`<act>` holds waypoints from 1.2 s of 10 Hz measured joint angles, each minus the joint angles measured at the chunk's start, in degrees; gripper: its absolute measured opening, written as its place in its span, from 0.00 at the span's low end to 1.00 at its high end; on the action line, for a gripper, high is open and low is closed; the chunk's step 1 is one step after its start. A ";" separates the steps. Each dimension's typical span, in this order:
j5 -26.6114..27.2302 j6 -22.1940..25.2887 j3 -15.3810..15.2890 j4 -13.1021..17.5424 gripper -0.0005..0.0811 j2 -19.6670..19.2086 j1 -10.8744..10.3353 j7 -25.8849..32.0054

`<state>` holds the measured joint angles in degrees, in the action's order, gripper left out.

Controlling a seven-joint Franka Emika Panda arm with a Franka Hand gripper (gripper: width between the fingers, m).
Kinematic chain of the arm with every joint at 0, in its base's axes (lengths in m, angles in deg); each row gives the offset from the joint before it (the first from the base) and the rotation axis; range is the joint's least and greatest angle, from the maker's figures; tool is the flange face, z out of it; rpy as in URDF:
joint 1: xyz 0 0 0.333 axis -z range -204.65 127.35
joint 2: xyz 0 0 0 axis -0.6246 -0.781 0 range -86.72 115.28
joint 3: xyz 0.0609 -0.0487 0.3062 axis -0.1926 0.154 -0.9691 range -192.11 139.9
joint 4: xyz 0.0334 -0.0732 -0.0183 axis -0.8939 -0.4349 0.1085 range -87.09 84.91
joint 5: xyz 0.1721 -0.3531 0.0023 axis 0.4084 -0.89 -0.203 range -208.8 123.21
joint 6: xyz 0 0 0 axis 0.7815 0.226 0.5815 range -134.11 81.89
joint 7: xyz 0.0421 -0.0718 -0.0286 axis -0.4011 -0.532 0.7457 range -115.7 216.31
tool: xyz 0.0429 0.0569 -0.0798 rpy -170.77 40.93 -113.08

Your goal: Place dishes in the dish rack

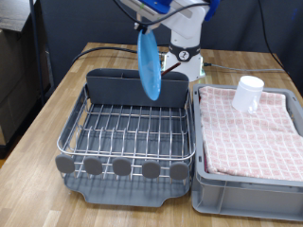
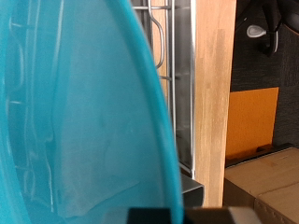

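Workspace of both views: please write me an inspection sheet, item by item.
Surface: wooden table, bare at the exterior view's left.
Job's things: light-blue plate hangs on edge above the wire dish rack; white mug lies on the checkered cloth; wooden spoon likely at the rack's back, only its handle seen.
Clutter: grey bin holding the cloth, at the rack's right in the exterior view.
Grippers: gripper above the rack, at the plate's top edge; fingers not clearly seen.
Cables: black cables behind the robot base.
Surroundings: cardboard and an orange panel beside the table.
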<state>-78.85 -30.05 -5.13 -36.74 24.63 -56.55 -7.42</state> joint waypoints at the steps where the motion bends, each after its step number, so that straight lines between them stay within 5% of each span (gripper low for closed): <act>1: 0.00 0.27 -0.16 -0.02 0.03 -0.10 -0.03 -0.33; 5: -6.73 -1.37 0.96 1.11 0.03 -1.31 0.16 3.43; 12: -10.25 -5.05 5.82 8.37 0.03 -8.15 1.12 11.48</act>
<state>-89.10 -35.11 0.69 -28.37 16.48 -55.43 4.05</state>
